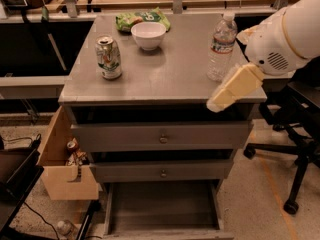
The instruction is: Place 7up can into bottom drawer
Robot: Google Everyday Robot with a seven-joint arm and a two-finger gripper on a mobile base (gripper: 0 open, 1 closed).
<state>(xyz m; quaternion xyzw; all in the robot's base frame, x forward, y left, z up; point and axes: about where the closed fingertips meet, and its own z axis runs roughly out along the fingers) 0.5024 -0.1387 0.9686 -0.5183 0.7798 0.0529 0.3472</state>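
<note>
Right, nearest us the bottom drawer (162,211) sits pulled open below two shut drawers, its flat grey floor showing. Up on the cabinet top (165,79) the 7up can (108,57) stands upright near the left side, with a silver lid and a white-and-green body. The gripper (219,100) hangs over the front right corner, angled down-left from the white arm (285,31); it is spread wide open. A water bottle (221,46) stands just behind it, with a bowl (148,35) and a green bag (142,19) farther back.
</note>
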